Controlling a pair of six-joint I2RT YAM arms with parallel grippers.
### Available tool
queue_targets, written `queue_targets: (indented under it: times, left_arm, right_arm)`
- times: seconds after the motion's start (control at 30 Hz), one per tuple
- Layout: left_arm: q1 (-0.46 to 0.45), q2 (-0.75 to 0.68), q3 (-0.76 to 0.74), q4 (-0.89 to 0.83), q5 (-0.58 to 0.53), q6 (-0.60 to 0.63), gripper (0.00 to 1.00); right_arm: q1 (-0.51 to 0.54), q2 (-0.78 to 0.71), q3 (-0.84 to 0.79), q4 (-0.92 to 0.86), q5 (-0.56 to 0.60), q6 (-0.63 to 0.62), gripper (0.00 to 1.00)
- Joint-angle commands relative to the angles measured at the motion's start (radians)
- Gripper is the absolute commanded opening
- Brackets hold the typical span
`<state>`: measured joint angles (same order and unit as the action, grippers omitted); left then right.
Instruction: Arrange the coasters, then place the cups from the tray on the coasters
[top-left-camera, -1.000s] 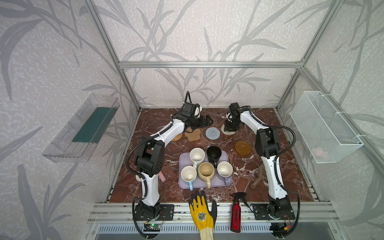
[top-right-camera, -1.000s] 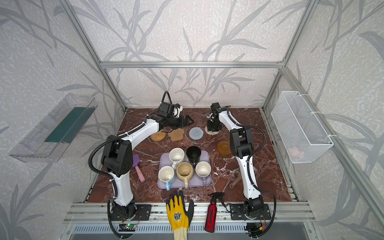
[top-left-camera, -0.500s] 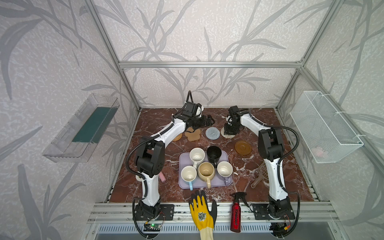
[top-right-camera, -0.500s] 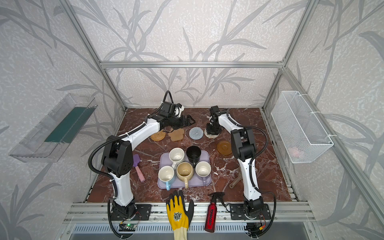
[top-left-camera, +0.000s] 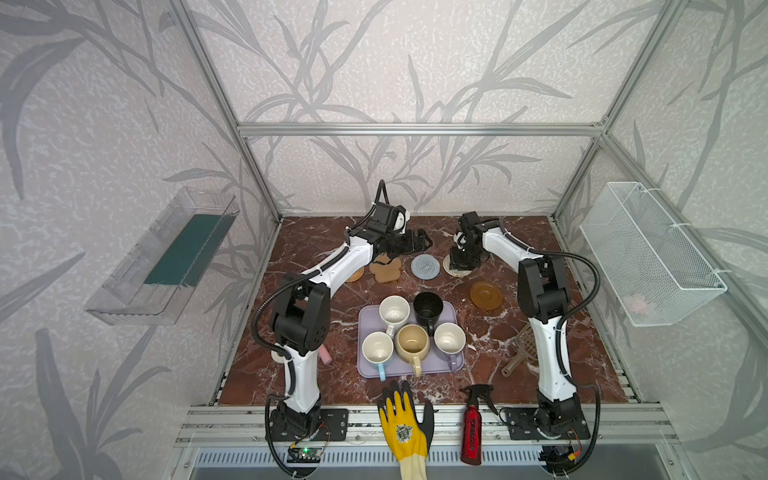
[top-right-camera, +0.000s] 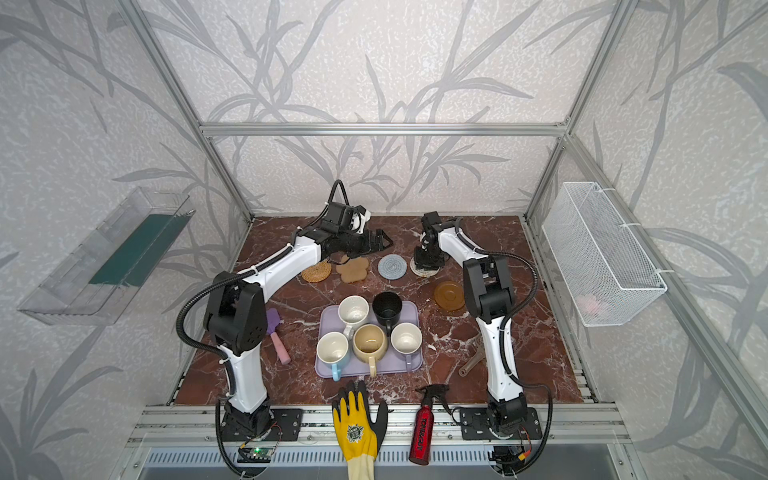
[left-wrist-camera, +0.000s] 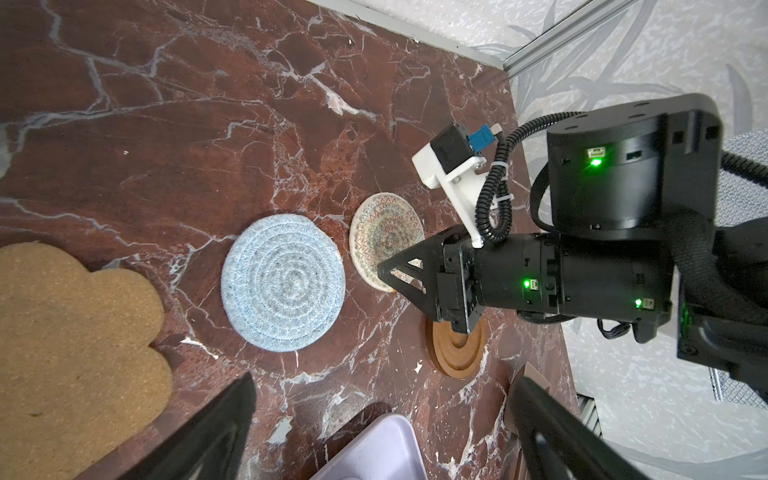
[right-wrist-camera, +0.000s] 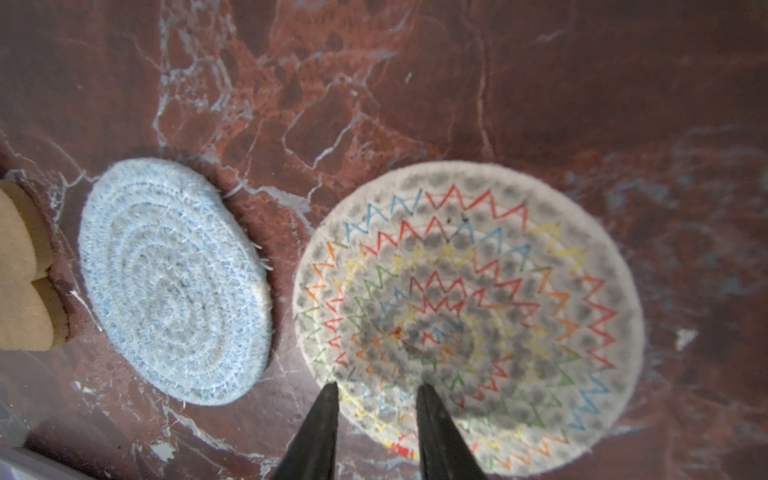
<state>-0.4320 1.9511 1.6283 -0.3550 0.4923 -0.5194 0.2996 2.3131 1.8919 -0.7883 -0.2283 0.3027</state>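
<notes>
Five coasters lie in a row at the back: orange rattan (top-right-camera: 316, 271), tan paw (top-left-camera: 386, 268), grey-blue round (top-left-camera: 425, 266), cream spiral with coloured zigzags (right-wrist-camera: 469, 316) and, nearer, the amber disc (top-left-camera: 485, 295). My right gripper (right-wrist-camera: 378, 392) points down at the cream coaster's near edge, its jaws a narrow gap apart, the mat flat beneath them. My left gripper (top-left-camera: 415, 243) hovers open above the table behind the paw and grey-blue mats, holding nothing. The lavender tray (top-left-camera: 455, 368) carries the cups: white speckled (top-left-camera: 394, 309), black (top-left-camera: 428, 307), light blue (top-left-camera: 377, 348), beige-yellow (top-left-camera: 412, 343), lavender-grey (top-left-camera: 449, 338).
A purple and pink scoop (top-right-camera: 276, 332) lies left of the tray, a brown slotted spatula (top-left-camera: 519, 349) to its right. A yellow glove (top-left-camera: 405, 428) and a red spray bottle (top-left-camera: 471, 428) rest at the front rail. A wire basket (top-left-camera: 648, 253) and a clear shelf (top-left-camera: 162, 257) hang on the side walls.
My right gripper has moved slightly toward the front, still low at the cream coaster's edge. The left gripper has drifted slightly to the right, still open. The cream coaster has shifted slightly toward the front; the other coasters and the cups have not shifted.
</notes>
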Motion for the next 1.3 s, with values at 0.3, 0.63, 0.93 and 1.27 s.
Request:
queue_targets:
  times: [0.3, 0.63, 0.93, 1.27]
  left_arm:
    - [-0.009, -0.098, 0.044, -0.049, -0.018, 0.014, 0.98]
    - [-0.037, -0.188, 0.034, -0.059, 0.036, 0.067, 0.99]
    - [-0.093, -0.17, 0.064, -0.057, 0.048, 0.085, 0.99]
    - [-0.141, -0.071, 0.17, -0.194, -0.001, 0.185, 0.99]
  right_arm:
    - [0.001, -0.163, 0.038, -0.053, 0.008, -0.028, 0.36]
    - [0.0, -0.493, -0.261, -0.009, 0.085, -0.04, 0.99]
    - [-0.056, -0.689, -0.542, -0.003, 0.127, -0.041, 0.99]
    - [-0.185, -0.677, -0.695, 0.072, 0.093, -0.091, 0.9]
